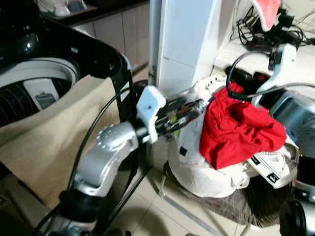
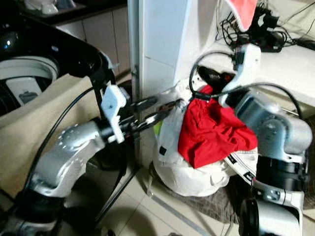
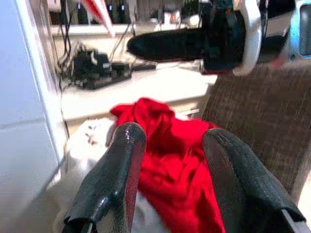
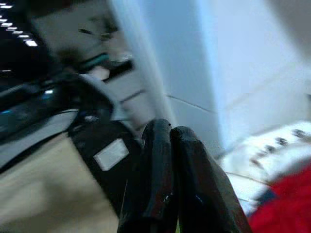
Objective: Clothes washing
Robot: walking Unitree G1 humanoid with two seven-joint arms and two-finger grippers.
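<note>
Left gripper [image 1: 189, 112] reaches level toward a red garment [image 1: 236, 130], fingers spread wide. Right gripper [image 4: 167, 141], fingers pressed together, hovers above. Garment tops a white laundry pile [image 1: 206, 172].

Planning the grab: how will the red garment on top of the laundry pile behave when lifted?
The red garment lies crumpled and draped over the white laundry, so it is probably floppy and light. It will likely sag from the left gripper, whose open fingers frame it, and may drag laundry beneath.

White pillar [image 1: 189, 39], cable tangle [image 1: 256, 29] on counter [image 1: 307, 64]
</note>
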